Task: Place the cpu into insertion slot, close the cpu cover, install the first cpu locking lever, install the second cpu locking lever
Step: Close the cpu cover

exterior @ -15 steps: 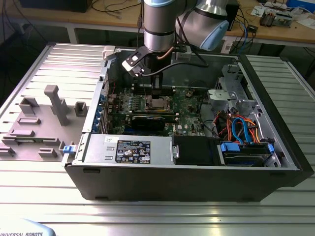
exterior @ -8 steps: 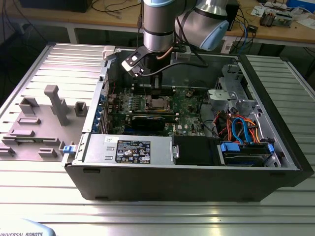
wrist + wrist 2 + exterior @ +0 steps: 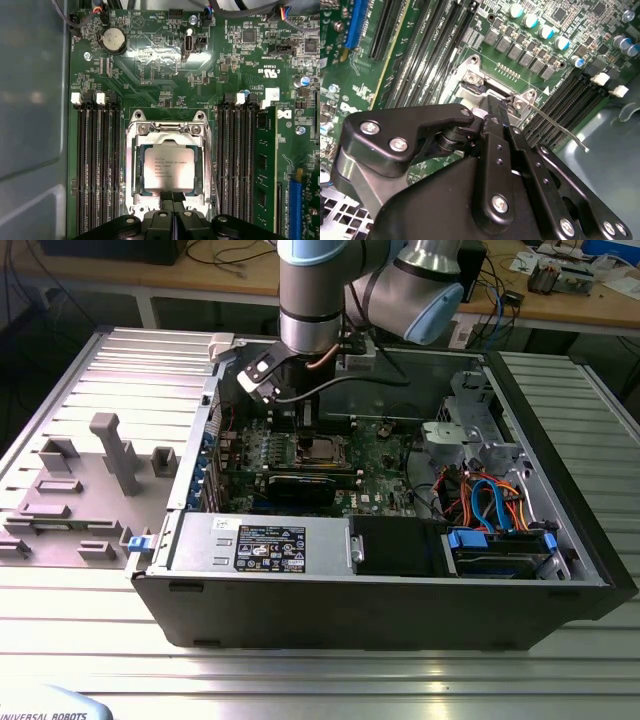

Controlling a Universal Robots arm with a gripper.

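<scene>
An open computer case [image 3: 400, 610] lies on its side on the ribbed metal worktop [image 3: 300, 680], and the arm reaches down into it from the far side. The gripper [image 3: 308, 425] hangs over the green motherboard [image 3: 150, 65], right at the insertion slot [image 3: 167, 125].

In the first wrist view, the cpu [image 3: 167, 167] sits flat in the slot with its silvery-grey top facing up. The cpu cover [image 3: 200, 165] lies down around it as a thin metal frame, and the chip shows through its square opening. The gripper [image 3: 173, 194] has its two black fingers pressed together, with only a thin seam between them. Their tips are at one edge of the chip and frame; whether they touch the metal cannot be told.

In the second wrist view, the gripper [image 3: 495, 102] points into the same socket. Beside it a thin wire locking lever [image 3: 557, 125] slants out from a corner of the socket. Its hooked end stands free just past the black memory slots [image 3: 555, 107].

Banks of memory slots [image 3: 97, 165] flank the socket on two sides, and a coin cell battery [image 3: 114, 39] sits further off on the board. In the exterior view, a power supply [image 3: 260, 545] with a label lies along the near side of the case. Blue cables [image 3: 490, 500] bunch towards the exterior view's right, and a grey fixture [image 3: 110, 455] stands on the worktop to the exterior view's left.
</scene>
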